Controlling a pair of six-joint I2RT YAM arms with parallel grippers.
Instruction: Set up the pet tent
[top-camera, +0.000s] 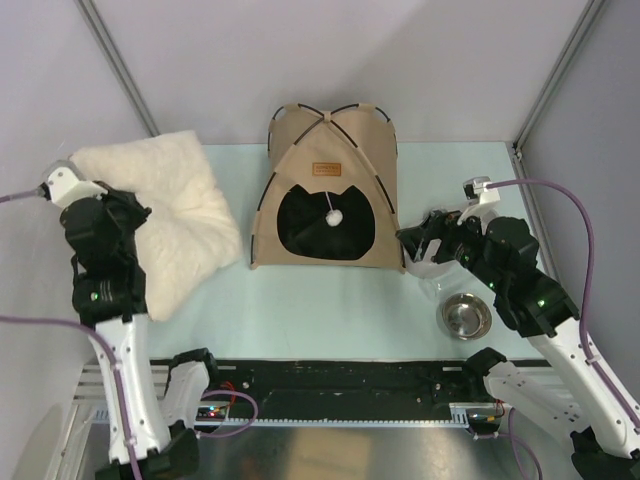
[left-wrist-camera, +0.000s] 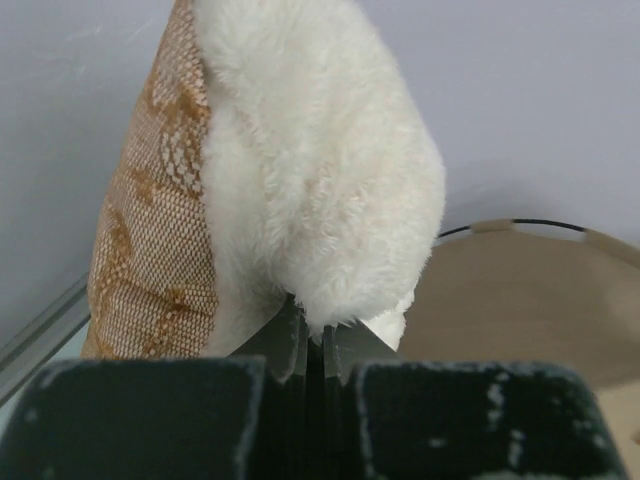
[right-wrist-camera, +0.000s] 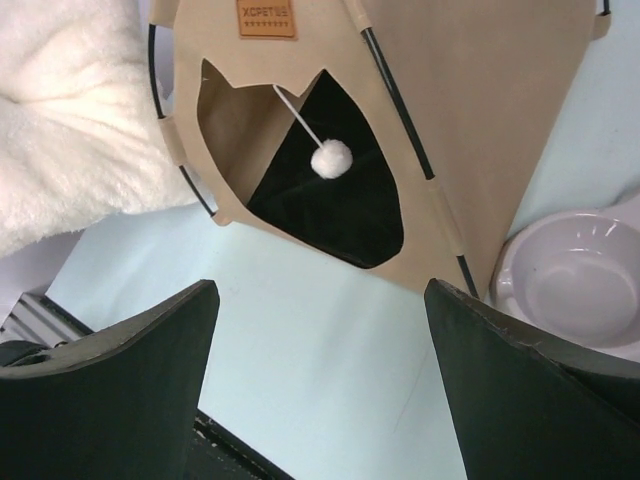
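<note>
Tan tent stands upright at the middle of the far edge of the counter, its pompom hanging in the dark doorway. Left gripper is pinching the edge of the white cushion near the far-left corner. Right gripper hangs spread by the tent's right front corner, beside a white bowl. A steel bowl sits towards the near-right corner.

- Bright, even light from above; shadows on the surface are soft and faint.
- Steel bowl shows mild glare.
- Wrist views: near jaws dark, slightly blurred.
</note>
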